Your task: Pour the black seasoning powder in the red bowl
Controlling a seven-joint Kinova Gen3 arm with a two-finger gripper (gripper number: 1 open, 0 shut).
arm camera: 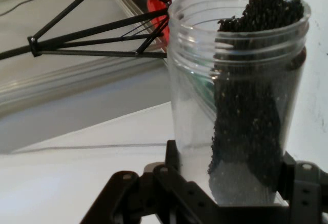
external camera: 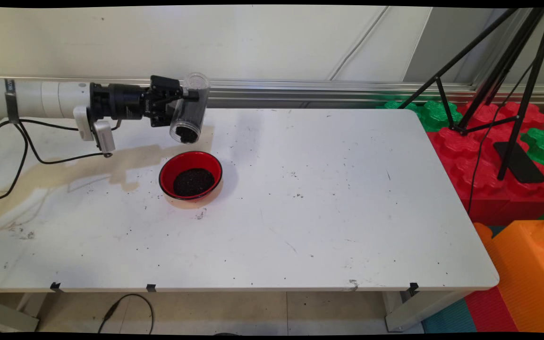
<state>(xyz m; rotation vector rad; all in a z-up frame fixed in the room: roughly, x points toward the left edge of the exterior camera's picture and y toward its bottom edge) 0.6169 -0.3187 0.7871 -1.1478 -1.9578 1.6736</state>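
Note:
My gripper [external camera: 184, 100] is shut on a clear plastic jar [external camera: 189, 112], held above the table and tipped over with its open mouth pointing down toward the near side. Small black grains lie along the jar's lower wall up to its rim [arm camera: 256, 80]. Directly below the mouth stands a red bowl [external camera: 165, 171] on the white table, holding a heap of the same black grains [external camera: 193, 182]. In the hand view the jar [arm camera: 195, 80] fills the space between my fingers [arm camera: 302, 183], and the gripper [arm camera: 230, 193] clamps its base.
Black cables [external camera: 21, 146] hang from the arm at the left. A black tripod [external camera: 498, 71] stands on red and green foam blocks [external camera: 484, 156] beyond the table's right edge, with an orange block [external camera: 527, 264] nearer. Scattered grains speckle the tabletop [external camera: 324, 212].

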